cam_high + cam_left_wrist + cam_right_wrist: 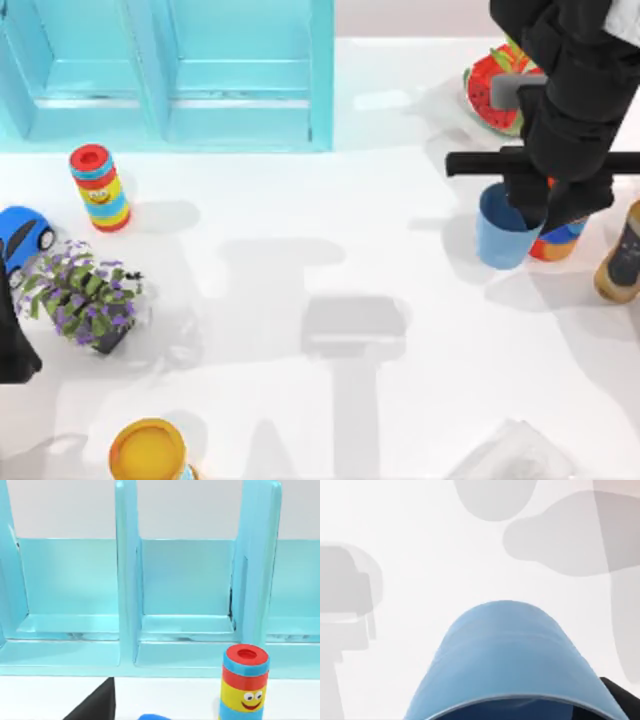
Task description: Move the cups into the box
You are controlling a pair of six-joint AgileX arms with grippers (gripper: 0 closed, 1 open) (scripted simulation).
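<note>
Top view shows the right gripper (543, 205) low over the blue cup (503, 228), which it holds up off the white table (330, 290) at the right side, just beside an orange-and-blue can (556, 241). The black fingers reach down at the cup's rim on the can side; they are already closed on the wall. To do this step well, I think the grip should hold only the cup wall and not push the can, then keep lifting straight up before going to the turquoise box (170, 75) at the far left. The left arm (12, 345) is parked at the left edge
</note>
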